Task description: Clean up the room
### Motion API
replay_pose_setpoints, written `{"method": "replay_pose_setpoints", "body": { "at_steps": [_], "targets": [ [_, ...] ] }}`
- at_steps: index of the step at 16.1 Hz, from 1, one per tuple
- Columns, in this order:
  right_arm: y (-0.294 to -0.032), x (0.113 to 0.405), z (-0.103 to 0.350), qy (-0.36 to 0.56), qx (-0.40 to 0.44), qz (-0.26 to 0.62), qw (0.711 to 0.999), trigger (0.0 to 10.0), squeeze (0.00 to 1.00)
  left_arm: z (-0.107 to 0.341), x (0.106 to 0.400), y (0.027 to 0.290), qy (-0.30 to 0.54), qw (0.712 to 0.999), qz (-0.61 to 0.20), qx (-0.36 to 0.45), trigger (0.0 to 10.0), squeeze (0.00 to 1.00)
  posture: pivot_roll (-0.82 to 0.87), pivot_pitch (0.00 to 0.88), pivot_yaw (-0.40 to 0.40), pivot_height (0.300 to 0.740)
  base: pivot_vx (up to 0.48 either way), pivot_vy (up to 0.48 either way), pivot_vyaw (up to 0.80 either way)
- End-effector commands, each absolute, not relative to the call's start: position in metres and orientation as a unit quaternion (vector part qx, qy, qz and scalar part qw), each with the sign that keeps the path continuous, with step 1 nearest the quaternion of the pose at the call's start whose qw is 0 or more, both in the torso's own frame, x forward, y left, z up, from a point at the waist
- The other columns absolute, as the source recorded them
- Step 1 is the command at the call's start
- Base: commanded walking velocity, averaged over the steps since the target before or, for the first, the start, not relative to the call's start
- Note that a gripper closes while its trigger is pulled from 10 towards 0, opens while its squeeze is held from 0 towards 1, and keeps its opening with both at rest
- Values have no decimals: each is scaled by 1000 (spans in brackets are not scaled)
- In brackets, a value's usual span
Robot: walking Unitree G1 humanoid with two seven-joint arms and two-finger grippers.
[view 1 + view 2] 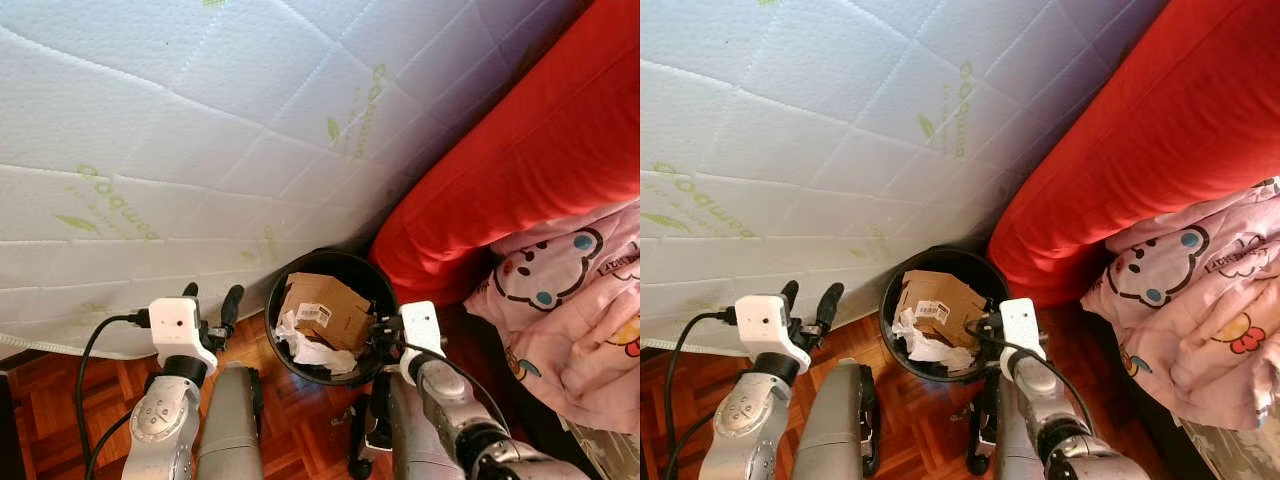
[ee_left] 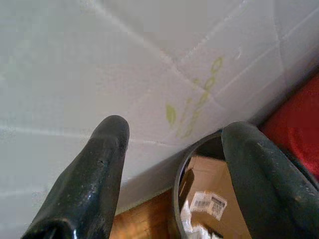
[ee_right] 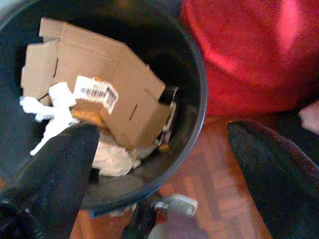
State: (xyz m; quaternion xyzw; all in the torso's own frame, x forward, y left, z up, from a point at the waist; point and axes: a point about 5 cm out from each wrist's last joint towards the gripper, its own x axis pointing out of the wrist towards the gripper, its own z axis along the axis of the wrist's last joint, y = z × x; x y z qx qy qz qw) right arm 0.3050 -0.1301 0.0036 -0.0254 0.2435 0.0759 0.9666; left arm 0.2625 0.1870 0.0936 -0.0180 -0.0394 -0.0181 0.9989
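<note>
Jaws of both grippers spread, empty; black bin (image 1: 283,300) with cardboard (image 1: 325,310) between.

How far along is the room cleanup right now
Done: the bin already holds a cardboard box and crumpled paper. In hand: nothing; the right gripper is open over the bin's rim and the left gripper is open beside it. Left: small scraps lie on the floor by the bin.

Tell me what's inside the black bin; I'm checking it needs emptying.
The black bin holds a crumpled cardboard box bearing a barcode label, resting on white crumpled paper. Whatever lies beneath them is covered.
</note>
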Motion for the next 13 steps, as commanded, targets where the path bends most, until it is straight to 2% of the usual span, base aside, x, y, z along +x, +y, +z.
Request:
{"method": "replay_pose_setpoints", "body": {
  "at_steps": [1,2,5,8,11,13],
  "targets": [
    [-137,286,-16,289,-6,66,955,10000,0,68,254,193,16,999,-5,-30,10000,0,238,396,-80,630,0,0,0],
    [-140,285,-17,282,10,63,957,10000,0,58,254,197,34,999,1,-26,10000,0,236,376,-80,630,0,0,0],
    [-160,274,-25,293,20,28,955,10000,0,21,250,209,112,993,26,-33,10000,0,234,300,-76,669,0,0,0],
    [-176,262,-33,307,28,-8,951,10000,0,-9,241,209,182,982,32,-34,10000,0,228,203,-79,704,0,0,0],
    [-183,258,-35,308,42,-22,950,10000,0,-19,245,215,220,975,37,-23,10000,0,227,117,-79,739,0,0,0],
    [-185,259,-35,309,50,-32,949,10000,0,-22,249,218,236,971,42,-16,10000,0,227,78,-75,740,0,0,0]
  ]
}}
